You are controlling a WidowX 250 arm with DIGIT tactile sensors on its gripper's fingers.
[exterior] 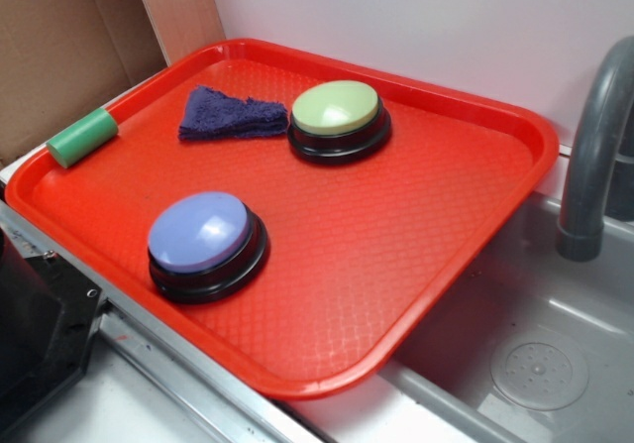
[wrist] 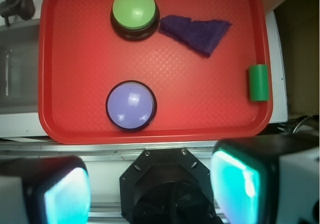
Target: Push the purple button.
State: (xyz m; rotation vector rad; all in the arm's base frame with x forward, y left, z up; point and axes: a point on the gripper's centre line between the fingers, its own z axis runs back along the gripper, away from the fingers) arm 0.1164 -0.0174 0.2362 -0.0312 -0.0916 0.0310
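The purple button (exterior: 200, 233) (wrist: 130, 104), a lavender dome on a black round base, sits on the red tray (exterior: 396, 265) (wrist: 200, 103) near its front edge. In the wrist view my gripper (wrist: 150, 191) hangs high above the robot's black base, short of the tray's near edge. Its two teal-padded fingers (wrist: 65, 196) stand wide apart with nothing between them. The gripper does not show in the exterior view.
A pale green button (exterior: 337, 108) (wrist: 133, 9) stands at the tray's back. Beside it lies a dark purple folded cloth (exterior: 231, 115) (wrist: 197, 31). A green cylinder (exterior: 81, 137) (wrist: 258, 82) rests on the tray's rim. A grey sink (exterior: 535, 354) with a faucet (exterior: 592, 156) lies to the right.
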